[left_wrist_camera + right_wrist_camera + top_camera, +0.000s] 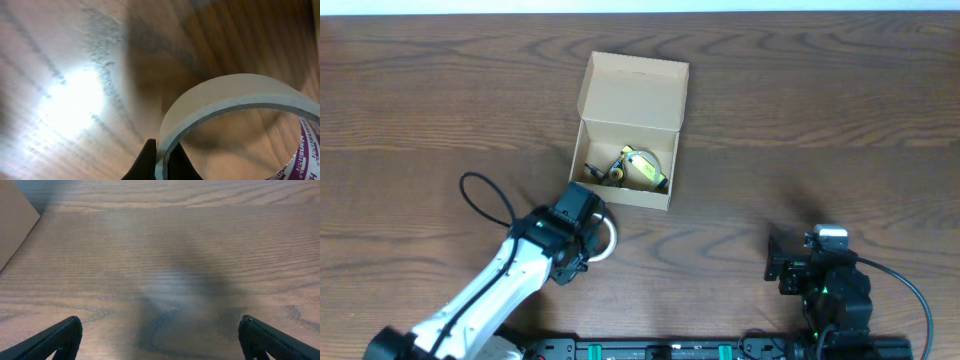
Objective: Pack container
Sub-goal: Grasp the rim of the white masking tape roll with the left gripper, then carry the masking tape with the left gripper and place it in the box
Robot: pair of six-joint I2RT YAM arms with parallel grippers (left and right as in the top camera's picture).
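Pinched by the left gripper at one wall only, the tape roll may pivot and snag on the container; the right gripper is open.

This looks like a robotics lab. A wood-grain bench has a left arm and a right arm fixed to a black rail at its near edge, black cables looping loose.

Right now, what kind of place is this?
Probably a robot work table in a lab or workshop. A left arm and right arm sit at a wooden table, the left gripper holds a tape roll, and an open cardboard box is partly packed.
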